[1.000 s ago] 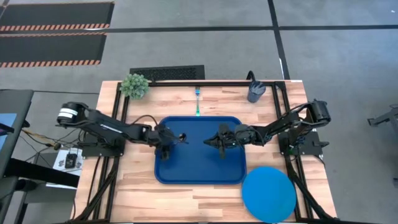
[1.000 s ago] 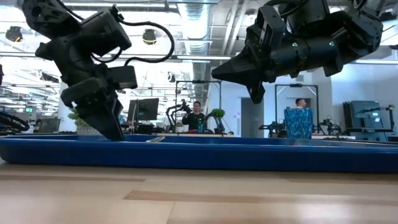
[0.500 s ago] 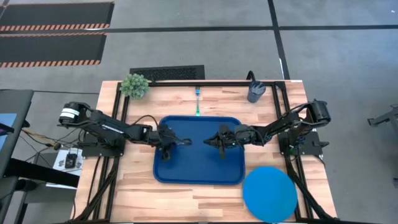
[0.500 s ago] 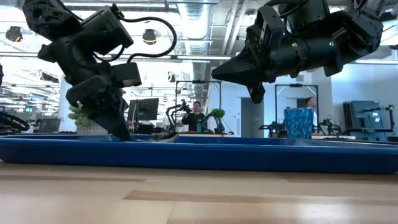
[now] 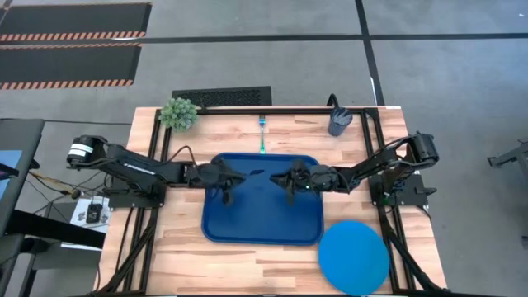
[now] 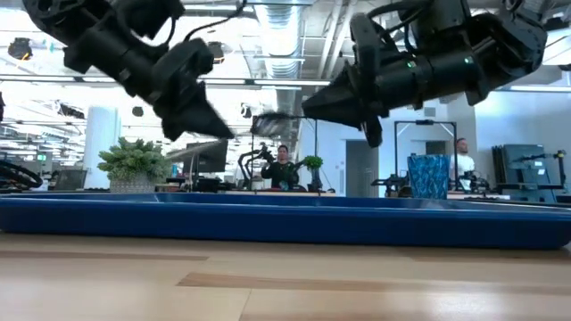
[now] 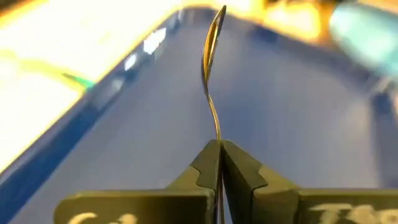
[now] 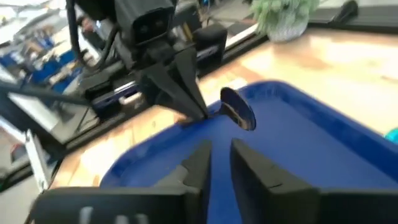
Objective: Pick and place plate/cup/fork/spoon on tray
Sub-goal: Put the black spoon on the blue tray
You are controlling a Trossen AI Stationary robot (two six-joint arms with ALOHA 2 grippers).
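Counter point(image 5: 173, 247) of pale wooden planks is carrying everything. Largest on it, the dark-blue rectangular plastic tray point(image 5: 262, 227) is sitting at the centre. The flat round bright-blue plate point(image 5: 354, 257) is lying off the tray's near right corner. The small dark-blue cup point(image 5: 338, 121) is standing at the far right; the teal-handled fork point(image 5: 262, 136) is lying just beyond the tray's far rim. The left gripper point(image 5: 228, 175) is hanging above the tray, its fingers point(image 7: 208, 165) pinching the dark-handled spoon point(image 7: 212, 59) aloft. The right gripper point(image 5: 289, 179) is facing it over the tray, its fingers point(image 8: 199, 163) standing slightly apart, holding nothing.
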